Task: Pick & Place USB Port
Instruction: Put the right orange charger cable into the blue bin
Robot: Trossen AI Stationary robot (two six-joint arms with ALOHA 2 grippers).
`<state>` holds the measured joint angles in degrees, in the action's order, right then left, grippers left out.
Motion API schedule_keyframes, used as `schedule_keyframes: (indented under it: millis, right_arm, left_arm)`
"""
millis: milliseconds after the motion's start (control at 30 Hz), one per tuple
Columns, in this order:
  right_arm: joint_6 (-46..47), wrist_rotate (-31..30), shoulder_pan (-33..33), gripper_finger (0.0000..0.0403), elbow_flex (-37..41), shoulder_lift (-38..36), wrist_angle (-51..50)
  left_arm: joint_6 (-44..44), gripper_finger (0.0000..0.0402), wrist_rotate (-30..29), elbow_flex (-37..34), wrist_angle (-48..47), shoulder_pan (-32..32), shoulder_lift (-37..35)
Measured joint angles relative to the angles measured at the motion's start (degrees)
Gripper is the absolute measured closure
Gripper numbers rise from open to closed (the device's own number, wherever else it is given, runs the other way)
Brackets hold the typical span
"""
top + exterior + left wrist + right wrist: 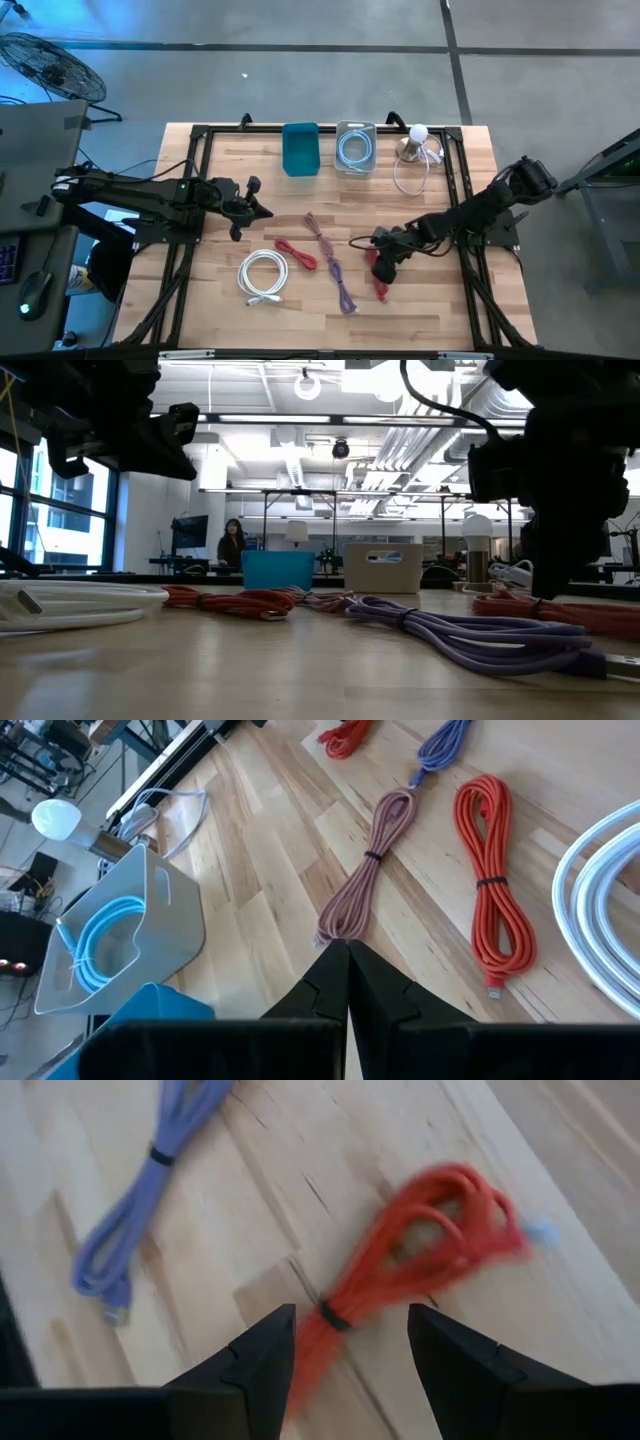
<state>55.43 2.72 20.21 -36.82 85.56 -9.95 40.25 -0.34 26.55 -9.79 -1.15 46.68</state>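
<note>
Several coiled USB cables lie on the wooden table (220, 160). My right gripper (350, 1348) hovers open over a red bundle (400, 1270) at the table's near right (381, 278), one finger on either side of its tied middle; no touch shows. A purple cable (341, 280) lies just left of it. My left gripper (346, 970) is shut and holds nothing, raised over the table's left side (256, 206). Before it lie a mauve cable (375, 860), another red cable (490, 890) and a white coil (263, 275).
At the far edge stand a blue bin (300, 148) and a grey bin (355, 147) holding a light-blue cable. A lamp with a white bulb (416, 138) and its white cord stand to their right. A person (232, 545) shows far behind the table.
</note>
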Motion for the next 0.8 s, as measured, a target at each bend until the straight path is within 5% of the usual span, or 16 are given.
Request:
schedule_keyframes:
  millis: [800]
  right_arm:
    - [2.9, -0.3, 0.0, 0.0215, 0.0, 0.0, 1.6]
  left_arm:
    - [0.0, 0.0401, 0.0, 0.0, -0.9, 0.0, 0.0]
